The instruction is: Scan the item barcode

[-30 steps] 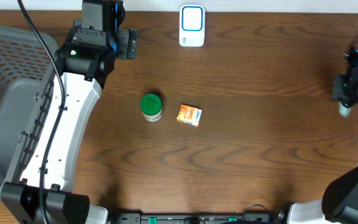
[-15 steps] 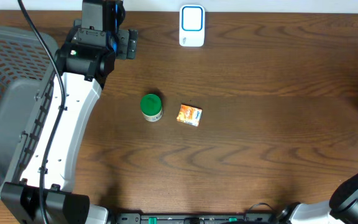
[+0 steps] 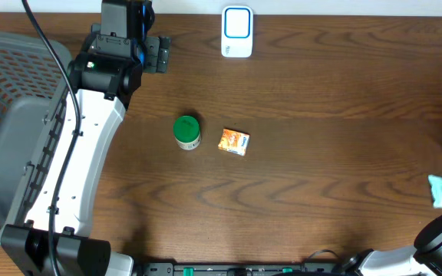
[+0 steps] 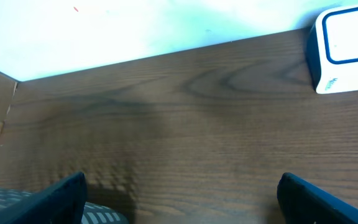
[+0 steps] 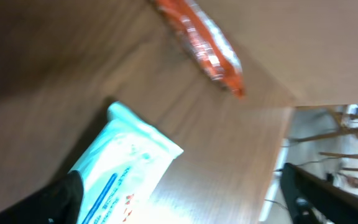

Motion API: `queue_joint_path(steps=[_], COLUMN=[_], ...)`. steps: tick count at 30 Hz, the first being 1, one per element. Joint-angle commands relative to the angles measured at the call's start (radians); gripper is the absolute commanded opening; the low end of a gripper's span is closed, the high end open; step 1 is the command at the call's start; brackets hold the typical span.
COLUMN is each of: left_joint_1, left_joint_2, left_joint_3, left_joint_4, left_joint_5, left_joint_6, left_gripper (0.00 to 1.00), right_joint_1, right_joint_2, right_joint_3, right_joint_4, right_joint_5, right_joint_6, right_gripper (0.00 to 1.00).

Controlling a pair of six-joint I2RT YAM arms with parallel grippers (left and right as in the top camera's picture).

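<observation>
Care is needed in choosing what is picked up next. The right tool (image 5: pixel 180 183) is spread wide with nothing clamped between its fingers. A pale blue packet (image 5: pixel 124 167) lies flat on the table (image 3: pixel 321 192) directly below it, at the far right edge, and a blurred red-orange wrapper (image 5: pixel 199 38) lies near it. The left tool (image 4: pixel 182 190) is likewise spread and empty, held near the back of the table, to the left of the scanner (image 3: pixel 237 31). The scanner stands at the back edge, its blue-framed window visible from above. Two more items lie mid-table, well apart from the scanner: a green-lidded jar (image 3: pixel 186 132) and, just beside it, a small orange packet (image 3: pixel 234 142).

Whether the blue packet is set aside as done or is waiting to be taken cannot be told. If it is judged done, the jar or the orange packet should be taken next. No barcode is visible on any item. The chosen item should therefore be gripped by its sides, with the printed faces left uncovered. It should then be turned slowly before the scanner window until the code is presented squarely and close. The jar is likely to roll if tipped, so a grip across its body is advised.
</observation>
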Motion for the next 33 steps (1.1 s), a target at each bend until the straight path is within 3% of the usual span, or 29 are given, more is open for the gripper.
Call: queue_joint_path(steps=[1, 6, 11, 15, 18, 24, 33], left_joint_1=[0.002, 0.002, 0.002, 0.002, 0.002, 0.002, 0.002], left_joint_2=[-0.013, -0.013, -0.013, -0.013, -0.013, -0.013, -0.013], left_joint_3=[0.000, 0.000, 0.000, 0.000, 0.000, 0.000, 0.000], left_joint_4=[0.000, 0.000, 0.000, 0.000, 0.000, 0.000, 0.000], left_joint_5=[-0.005, -0.005, -0.005, -0.005, -0.005, -0.005, -0.005], left_joint_6=[0.006, 0.006, 0.006, 0.006, 0.006, 0.006, 0.006], left_gripper=[0.98, 0.98, 0.98, 0.98, 0.98, 0.98, 0.98], right_joint_1=[0.054, 0.186, 0.364, 0.525, 0.682, 1.012, 1.238], right_joint_2=[-0.013, -0.047, -0.068, -0.054, -0.018, 0.089, 0.399], right_joint_3=[0.049, 0.153, 0.177, 0.150, 0.138, 0.173, 0.529], right_joint_4=[-0.021, -0.084, -0.093, -0.048, -0.017, -0.029, -0.290], right_joint_5=[-0.185, -0.476, -0.909, -1.099, -1.072, -0.784, -0.694], right_joint_6=[0.003, 0.029, 0.248, 0.391, 0.468, 0.550, 0.595], right_gripper=[0.99, 0.99, 0.99, 0.99, 0.99, 0.99, 0.99])
